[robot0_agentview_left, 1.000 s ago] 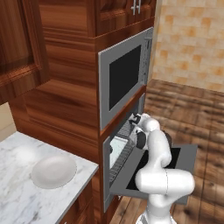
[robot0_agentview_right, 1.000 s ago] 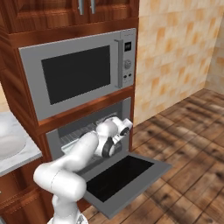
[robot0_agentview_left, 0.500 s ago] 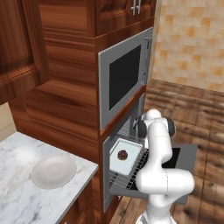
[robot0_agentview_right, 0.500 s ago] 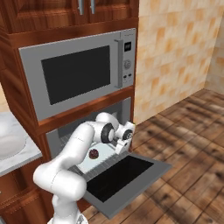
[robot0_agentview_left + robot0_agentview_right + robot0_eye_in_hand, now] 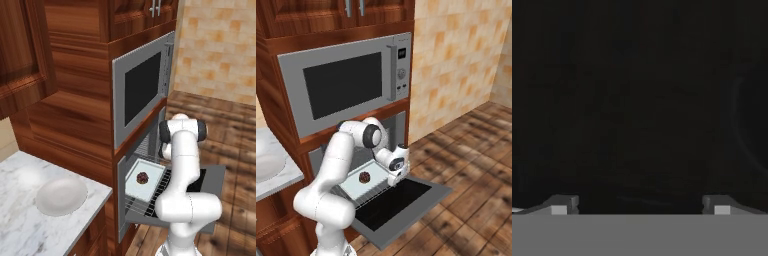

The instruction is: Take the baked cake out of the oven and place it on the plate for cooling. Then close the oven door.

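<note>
No readable writing on the oven (image 5: 401,122). Cake (image 5: 143,177) sits on the tray (image 5: 135,187), lower centre; door (image 5: 406,207) down. Gripper (image 5: 640,205) jaws wide, holding nothing; plate (image 5: 61,196) lower left.

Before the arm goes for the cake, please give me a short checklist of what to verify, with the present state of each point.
1. Grey steel oven door fully dropped open: ok.
2. Small dark brown cake reachable, sitting on the pale square tray on the pulled-out wire rack: ok.
3. Gripper jaws open and empty, fingertips wide apart in the hand view: ok.
4. Gripper lined up over the cake: not ok, it hangs beside the tray.
5. White round plate on the marble counter free to receive the cake: ok.
6. Hand view shows the cake: not ok, it is dark.
</note>
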